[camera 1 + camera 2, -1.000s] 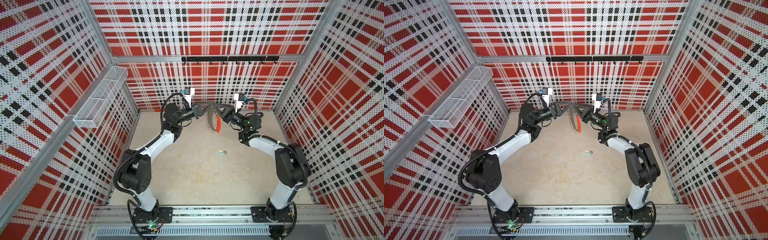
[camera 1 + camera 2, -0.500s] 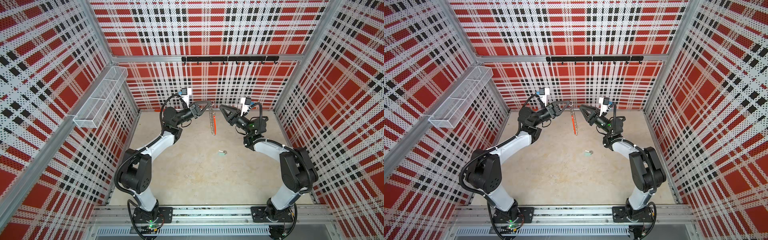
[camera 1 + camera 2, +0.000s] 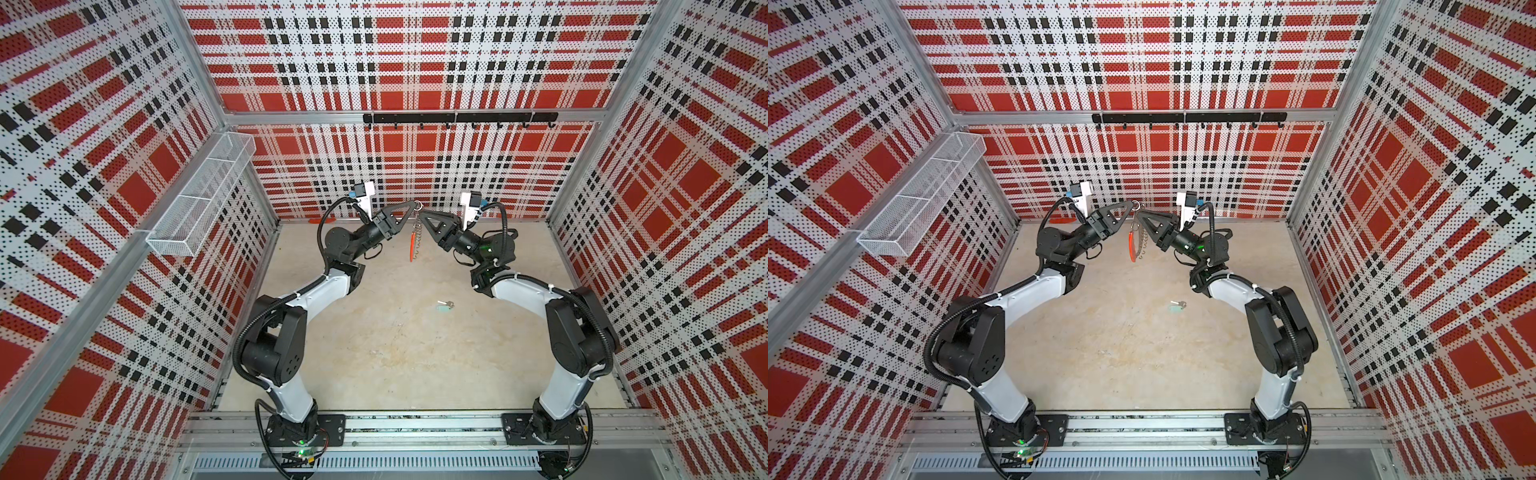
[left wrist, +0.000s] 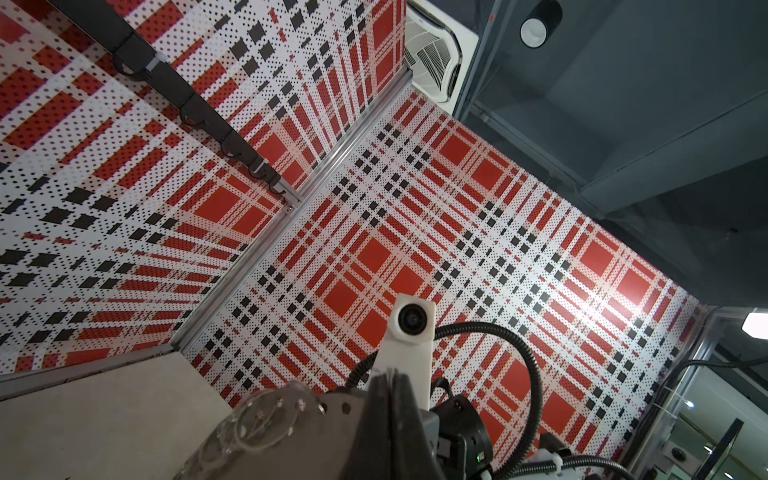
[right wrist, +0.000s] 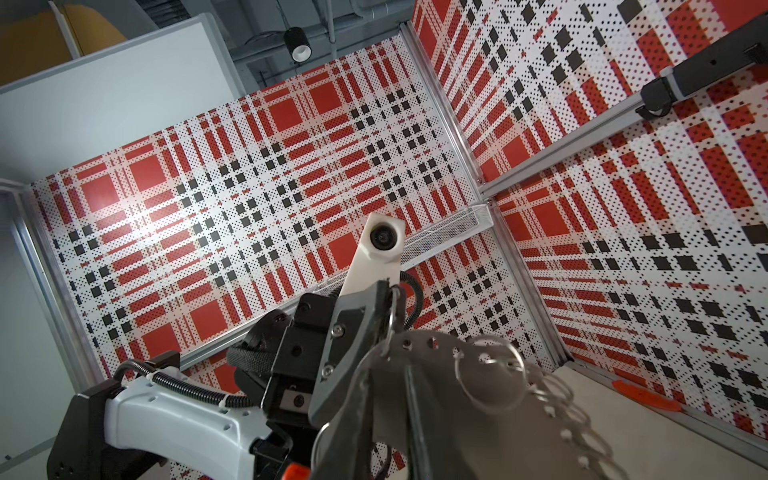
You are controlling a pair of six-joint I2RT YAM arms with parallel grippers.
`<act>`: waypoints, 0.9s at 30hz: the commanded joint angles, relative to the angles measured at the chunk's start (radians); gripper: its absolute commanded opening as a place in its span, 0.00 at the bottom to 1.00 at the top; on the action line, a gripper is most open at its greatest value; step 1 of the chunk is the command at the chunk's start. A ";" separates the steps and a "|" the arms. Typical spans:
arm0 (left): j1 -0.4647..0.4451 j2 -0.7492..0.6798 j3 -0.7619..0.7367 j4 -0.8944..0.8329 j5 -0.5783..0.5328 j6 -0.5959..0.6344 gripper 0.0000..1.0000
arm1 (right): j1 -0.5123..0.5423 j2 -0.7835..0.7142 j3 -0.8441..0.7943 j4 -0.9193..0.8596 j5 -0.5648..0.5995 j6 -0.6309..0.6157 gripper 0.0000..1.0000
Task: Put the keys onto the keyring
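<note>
The keyring (image 3: 413, 243) (image 3: 1133, 243) hangs edge-on in mid-air at the back, its orange-red arc facing left in both top views. My left gripper (image 3: 412, 204) (image 4: 392, 376) is shut on the small silver ring (image 5: 392, 316) at its top. My right gripper (image 3: 421, 214) (image 5: 388, 374) meets the keyring's upper rim from the right. Its jaws stand a little apart with the grey plate (image 5: 457, 374) against them. Whether they pinch it does not show. The keys (image 3: 444, 306) (image 3: 1177, 306), with the mint tag, lie on the floor between the arms.
A white wire basket (image 3: 199, 203) hangs on the left wall. A black hook rail (image 3: 457, 118) runs along the back wall. A small orange-red strip (image 5: 648, 395) lies at the foot of the back wall. An aluminium rail (image 3: 415, 428) carries both arm bases.
The right gripper pulled back from the keyring, which swung edge-on under the left gripper. It has now come back to the ring's top with narrower jaws. The keys have not moved.
</note>
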 commanded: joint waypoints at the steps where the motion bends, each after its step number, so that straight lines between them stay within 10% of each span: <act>1: -0.020 0.003 -0.014 0.151 -0.087 -0.028 0.00 | 0.015 0.022 0.038 0.047 -0.006 0.027 0.16; 11: -0.046 0.001 -0.116 0.279 -0.331 -0.043 0.00 | -0.022 -0.033 0.011 -0.013 0.032 -0.020 0.23; 27: -0.066 0.032 -0.110 0.330 -0.348 -0.082 0.00 | 0.000 0.018 0.169 -0.095 -0.024 -0.028 0.29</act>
